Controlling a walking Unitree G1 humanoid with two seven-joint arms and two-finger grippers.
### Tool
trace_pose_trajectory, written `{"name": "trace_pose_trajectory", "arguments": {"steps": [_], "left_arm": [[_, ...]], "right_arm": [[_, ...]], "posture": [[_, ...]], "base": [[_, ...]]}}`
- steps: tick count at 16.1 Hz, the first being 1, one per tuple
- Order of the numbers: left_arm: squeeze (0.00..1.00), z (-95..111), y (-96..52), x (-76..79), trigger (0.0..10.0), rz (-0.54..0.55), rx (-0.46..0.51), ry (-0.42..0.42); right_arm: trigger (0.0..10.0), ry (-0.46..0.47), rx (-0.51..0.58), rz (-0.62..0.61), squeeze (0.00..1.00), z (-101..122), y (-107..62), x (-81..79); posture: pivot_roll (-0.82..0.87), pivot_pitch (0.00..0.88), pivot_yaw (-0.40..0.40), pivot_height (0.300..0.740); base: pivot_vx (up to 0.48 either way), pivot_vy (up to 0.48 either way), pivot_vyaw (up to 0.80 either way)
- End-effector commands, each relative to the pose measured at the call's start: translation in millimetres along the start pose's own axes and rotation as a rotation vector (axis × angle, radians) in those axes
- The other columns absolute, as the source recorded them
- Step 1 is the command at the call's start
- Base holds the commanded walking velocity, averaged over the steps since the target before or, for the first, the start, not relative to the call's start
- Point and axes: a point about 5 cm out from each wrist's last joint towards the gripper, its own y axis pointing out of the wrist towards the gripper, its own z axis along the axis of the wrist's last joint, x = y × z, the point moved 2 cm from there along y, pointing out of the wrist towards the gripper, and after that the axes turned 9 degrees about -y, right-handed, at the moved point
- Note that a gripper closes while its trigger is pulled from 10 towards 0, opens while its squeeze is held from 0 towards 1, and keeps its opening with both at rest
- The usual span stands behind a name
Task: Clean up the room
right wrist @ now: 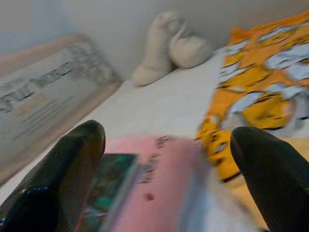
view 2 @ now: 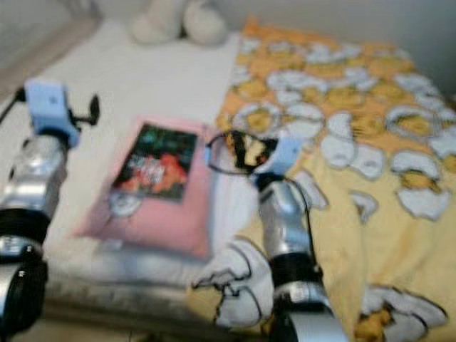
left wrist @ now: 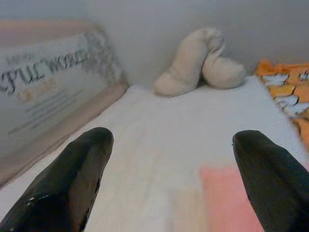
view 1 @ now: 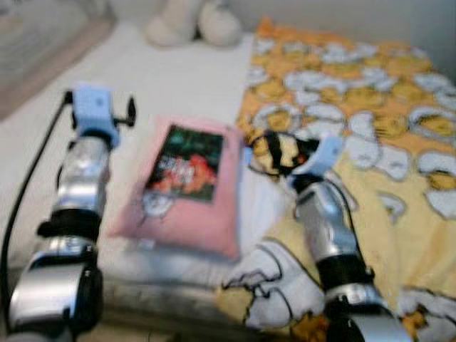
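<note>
Blurred bed (view 1: 178, 78), pillow (view 1: 185, 189) print illegible

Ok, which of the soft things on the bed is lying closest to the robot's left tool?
The pink pillow with the dark-covered book on it, just beside the left tool. The cream plush toy is far off by the wall; the yellow blanket lies beyond the pillow.

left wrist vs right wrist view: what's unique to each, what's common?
Left wrist view alone: the left tool, open, over bare white sheet, with just a corner of the pink pillow.
Right wrist view alone: the right tool, open, over the dark-covered book on the pillow and the blanket's near edge.
Both: the cream plush toy by the wall, the lettered headboard panel, and the orange-and-yellow blanket.
</note>
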Motion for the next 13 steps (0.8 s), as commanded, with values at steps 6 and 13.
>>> {"name": "trace_pose_trajectory", "arguments": {"steps": [6, 13], "left_arm": [[0.00, -19, -1.7, -5.2, 10.0, -0.170, -0.175, -0.014], [0.00, -24, -19.6, -24.8, 10.0, -0.183, -0.190, 0.031]], "right_arm": [[10.0, 0.308, -0.093, 0.020, 0.00, -19, -1.0, -11.8], [10.0, 0.325, -0.254, 0.098, 0.00, -51, 9.8, -50.5]], "posture": [[-0.09, 0.015, 0.054, 0.740], [0.04, 0.082, 0.025, 0.740]], "base": [[0.000, 0.000, 0.00], [0.000, 0.000, 0.00]]}}
